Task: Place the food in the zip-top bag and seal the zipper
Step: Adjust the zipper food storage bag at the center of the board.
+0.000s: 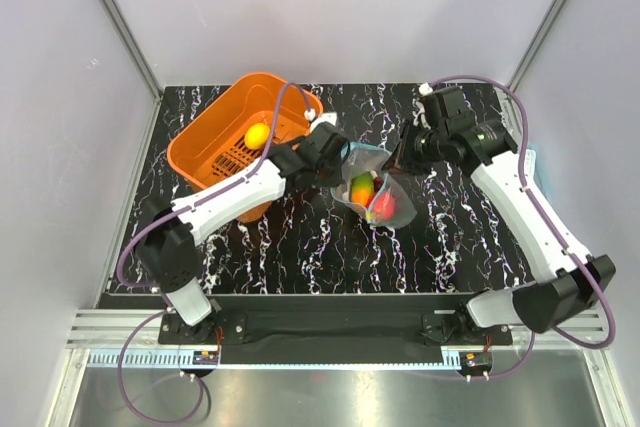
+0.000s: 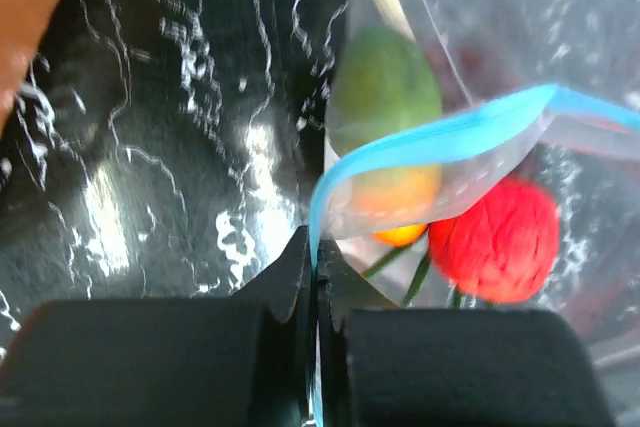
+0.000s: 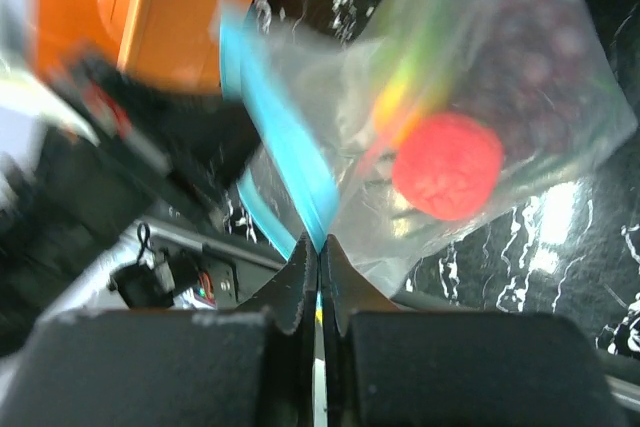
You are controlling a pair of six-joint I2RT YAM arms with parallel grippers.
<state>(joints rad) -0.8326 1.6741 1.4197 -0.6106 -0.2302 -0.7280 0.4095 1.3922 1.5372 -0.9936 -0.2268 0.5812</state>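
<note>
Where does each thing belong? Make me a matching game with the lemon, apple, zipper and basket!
Things:
1. lemon
2. apple
3. zipper
4. basket

Descriptions:
a. teal, pinched by the left gripper and right gripper
b. orange, on the table
c. red, in the bag
d. yellow, in the basket

Pairs: 1-d, 2-c, 3-a, 4-b.

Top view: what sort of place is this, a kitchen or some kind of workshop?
Most likely a robot test bench, not a kitchen: a left arm and right arm bolted to a rail, a black marbled table boxed in by blank panels, and toy food in a zip-top bag.
</note>
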